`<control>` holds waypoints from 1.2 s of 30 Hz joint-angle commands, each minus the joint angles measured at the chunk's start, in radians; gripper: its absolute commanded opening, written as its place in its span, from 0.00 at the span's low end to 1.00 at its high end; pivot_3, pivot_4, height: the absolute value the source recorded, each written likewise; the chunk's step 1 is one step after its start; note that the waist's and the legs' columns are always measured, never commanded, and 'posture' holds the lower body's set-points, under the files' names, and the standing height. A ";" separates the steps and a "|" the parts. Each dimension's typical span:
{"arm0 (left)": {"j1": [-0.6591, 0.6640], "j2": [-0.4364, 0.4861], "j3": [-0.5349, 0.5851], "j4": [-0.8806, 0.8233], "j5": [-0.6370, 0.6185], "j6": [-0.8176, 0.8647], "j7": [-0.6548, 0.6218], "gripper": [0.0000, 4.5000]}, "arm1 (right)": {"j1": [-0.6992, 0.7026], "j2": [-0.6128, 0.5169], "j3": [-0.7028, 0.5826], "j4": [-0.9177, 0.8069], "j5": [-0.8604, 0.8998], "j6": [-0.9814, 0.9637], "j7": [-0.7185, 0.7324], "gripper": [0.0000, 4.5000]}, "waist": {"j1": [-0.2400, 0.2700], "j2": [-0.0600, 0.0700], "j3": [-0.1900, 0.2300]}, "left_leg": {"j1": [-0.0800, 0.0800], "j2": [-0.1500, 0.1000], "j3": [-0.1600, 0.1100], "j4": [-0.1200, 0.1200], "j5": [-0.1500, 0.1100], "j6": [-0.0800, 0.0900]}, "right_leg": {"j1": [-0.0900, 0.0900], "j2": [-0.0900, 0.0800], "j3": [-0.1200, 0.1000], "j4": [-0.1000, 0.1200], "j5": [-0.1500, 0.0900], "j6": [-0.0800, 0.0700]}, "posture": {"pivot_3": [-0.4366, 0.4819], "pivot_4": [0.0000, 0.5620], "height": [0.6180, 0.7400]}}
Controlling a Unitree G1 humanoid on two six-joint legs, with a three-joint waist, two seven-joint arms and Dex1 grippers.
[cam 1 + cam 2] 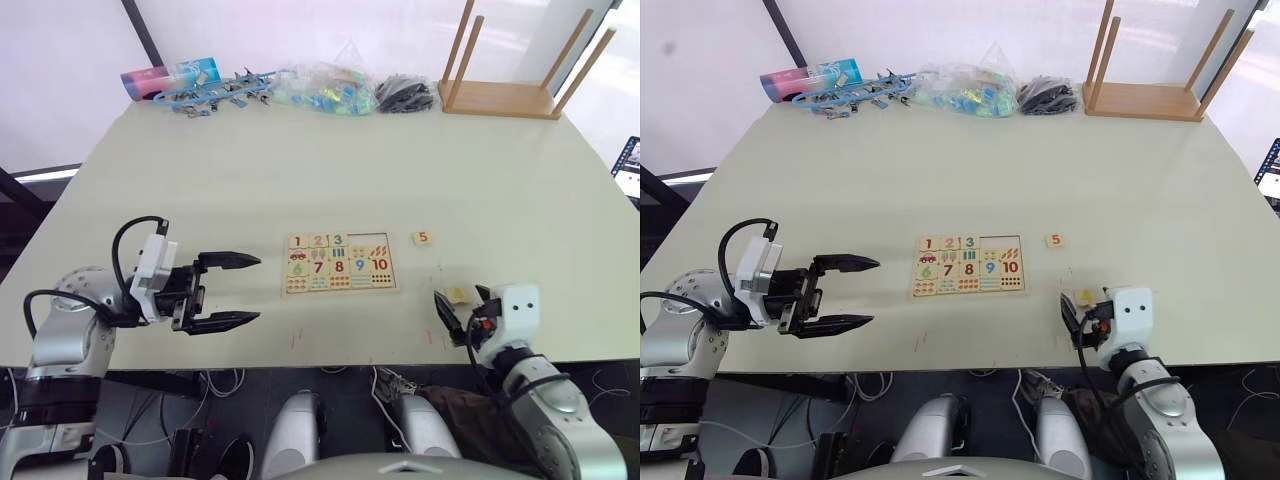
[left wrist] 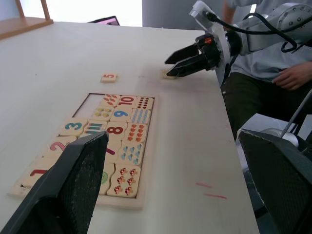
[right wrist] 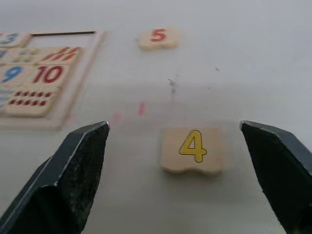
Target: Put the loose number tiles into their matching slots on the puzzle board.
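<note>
The puzzle board [image 1: 340, 263] lies flat on the pale table [image 1: 330, 170], ahead of the 2 claws and between them. Its top row holds tiles 1 [image 1: 297, 241], 2 [image 1: 318, 240] and 3 [image 1: 339, 239], and the 2 slots [image 1: 370, 241] at that row's right end stand bare. The lower rows show 7, 8, 9 and 10 with small pictures and dot rows.

The yellow 4 tile [image 3: 194, 148] lies face up on the table between the right claw's [image 3: 178, 180] spread fingers, which flank it with a gap on each side and do not touch it. This claw sits low at the table's near edge, well right of the board. The orange 5 tile [image 1: 422, 238] lies farther out from the right claw than the 4, just beyond the board's right end and apart from it.

The left claw [image 1: 228, 291] hovers over the table to the board's left, its 2 black fingers wide apart and pointing toward the board, holding nothing.

Along the far edge of the table, well beyond both claws, sit a plain wooden rack [image 1: 505, 95] with slanted dowels, a clear bag of coloured pieces [image 1: 325, 88], a black bundle [image 1: 405, 95], a heap of blue clips [image 1: 215, 92] and a pink-and-blue package [image 1: 170, 77]. In the left wrist view a person's hand [image 2: 292, 75] rests on a lap beside the table.
</note>
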 commanded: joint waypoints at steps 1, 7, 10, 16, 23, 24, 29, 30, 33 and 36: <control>0.008 0.016 0.036 -0.033 -0.023 -0.005 -0.024 1.00 | -0.014 -0.114 -0.093 0.004 0.086 -0.078 0.170 0.99 | 0.000 0.000 0.000 | 0.000 0.000 0.000 0.000 0.000 0.000 | 0.000 0.000 0.000 0.000 0.000 0.000 | 0.48 0.27 1.00; 0.028 0.009 0.044 -0.046 -0.027 -0.009 -0.011 1.00 | -0.104 -0.353 -0.178 0.213 0.196 -0.173 0.518 0.99 | 0.001 0.000 0.000 | 0.002 0.000 0.000 0.000 0.000 0.001 | 0.002 0.001 0.000 0.000 0.000 0.000 | 0.48 0.27 1.00; 0.044 0.008 0.054 -0.062 -0.034 -0.005 0.001 1.00 | -0.177 -0.441 -0.165 0.331 0.211 -0.225 0.673 0.99 | 0.002 0.000 0.001 | 0.002 0.000 0.000 0.000 0.001 0.002 | 0.002 0.001 0.000 0.000 0.000 0.000 | 0.48 0.27 1.00; 0.086 0.007 0.083 -0.102 -0.044 0.005 0.020 1.00 | -0.353 -0.569 -0.068 0.544 0.166 -0.311 0.920 0.99 | 0.002 -0.001 0.002 | 0.003 -0.001 0.001 0.000 0.001 0.003 | 0.002 0.001 0.001 0.000 0.000 0.000 | 0.48 0.27 1.00; 0.120 0.005 0.102 -0.136 -0.051 0.011 0.039 1.00 | -0.533 -0.634 0.055 0.807 0.047 -0.500 1.126 0.99 | 0.011 -0.001 0.003 | 0.003 -0.002 0.001 0.000 0.002 0.003 | 0.003 0.001 0.001 0.000 0.001 -0.002 | 0.48 0.27 1.00; 0.128 0.005 0.108 -0.141 -0.052 0.010 0.040 1.00 | -0.575 -0.635 0.080 0.862 0.016 -0.544 1.154 0.99 | 0.009 -0.001 0.003 | 0.003 -0.002 0.001 0.000 0.002 0.003 | 0.003 0.001 0.001 0.000 0.001 -0.002 | 0.48 0.27 1.00; 0.155 0.008 0.126 -0.160 -0.060 0.009 0.042 1.00 | -0.714 -0.615 0.158 1.060 -0.067 -0.688 1.235 0.99 | 0.001 0.000 0.004 | 0.003 -0.003 0.002 0.001 0.002 0.003 | 0.003 0.002 0.001 0.001 0.002 -0.002 | 0.48 0.27 1.00; 0.158 0.009 0.129 -0.160 -0.062 0.008 0.038 1.00 | -0.735 -0.609 0.167 1.087 -0.076 -0.704 1.244 0.99 | 0.002 0.000 0.005 | 0.003 -0.003 0.002 0.001 0.002 0.003 | 0.003 0.002 0.001 0.001 0.002 -0.002 | 0.48 0.27 1.00; 0.162 0.011 0.132 -0.155 -0.062 0.000 0.023 1.00 | -0.776 -0.596 0.186 1.143 -0.097 -0.735 1.261 0.99 | 0.004 0.000 0.005 | 0.003 -0.003 0.002 0.001 0.002 0.003 | 0.003 0.002 0.001 0.001 0.002 -0.003 | 0.48 0.27 1.00; 0.164 0.011 0.135 -0.148 -0.058 -0.012 0.008 1.00 | -0.802 -0.581 0.200 1.170 -0.111 -0.751 1.265 0.99 | 0.003 0.000 0.005 | 0.003 -0.003 0.002 0.002 0.002 0.003 | 0.003 0.001 0.001 0.001 0.002 -0.003 | 0.48 0.27 1.00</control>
